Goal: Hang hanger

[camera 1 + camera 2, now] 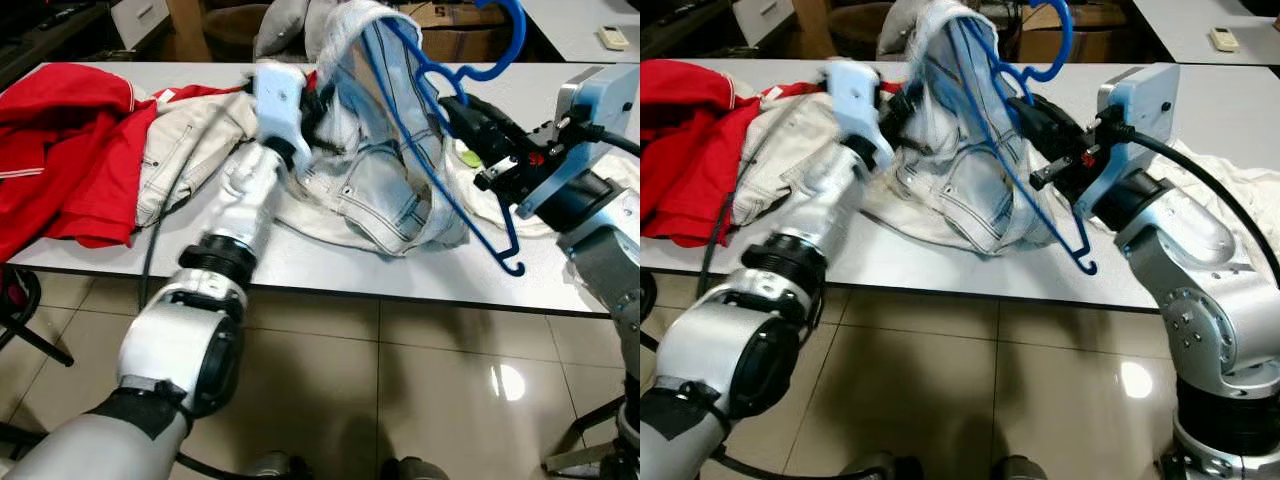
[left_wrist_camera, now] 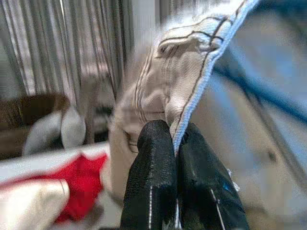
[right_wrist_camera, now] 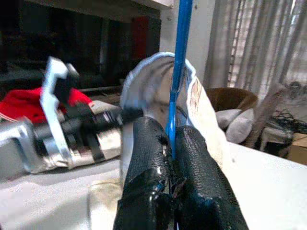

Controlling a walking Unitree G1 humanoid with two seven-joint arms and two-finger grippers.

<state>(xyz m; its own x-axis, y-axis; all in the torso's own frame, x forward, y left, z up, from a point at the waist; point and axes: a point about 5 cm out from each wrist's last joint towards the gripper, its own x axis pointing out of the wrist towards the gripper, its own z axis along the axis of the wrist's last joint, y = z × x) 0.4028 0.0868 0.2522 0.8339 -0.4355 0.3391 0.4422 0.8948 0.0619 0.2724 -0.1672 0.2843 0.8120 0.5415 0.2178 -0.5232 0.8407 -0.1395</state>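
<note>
The table (image 1: pixel 330 270) is white and spans the head views; tiled floor (image 1: pixel 400 360) lies in front of it.

A red garment (image 1: pixel 70 150) lies at the table's left end. A cream jacket (image 1: pixel 190 150) lies just beside it, toward the centre, touching it. More cream cloth (image 1: pixel 1230 200) is spread at the right end of the table, under the right arm.

The jeans (image 1: pixel 390 160), pale blue denim, are at the table centre. Their lower part rests on the table; their upper part is lifted and draped over the hanger. In the right wrist view the cloth forms a rounded hump around the hanger's bar.

The hanger (image 1: pixel 470 180) is blue plastic. It is held above the table centre, tilted, with its hook (image 1: pixel 505 40) uppermost and one arm running down to a small end hook near the table's front edge. The upper part of the hanger sits inside the jeans.

The left gripper (image 2: pixel 175 143) is at the left side of the raised jeans. Its two fingers are closed narrow on a seamed edge of the denim, pinching it between the tips.

The right gripper (image 3: pixel 170 139) is at the right side of the jeans. Its fingers are closed narrow on the hanger's thin blue bar, which rises straight up from between the tips.

A remote (image 1: pixel 612 38) lies on another table behind.
</note>
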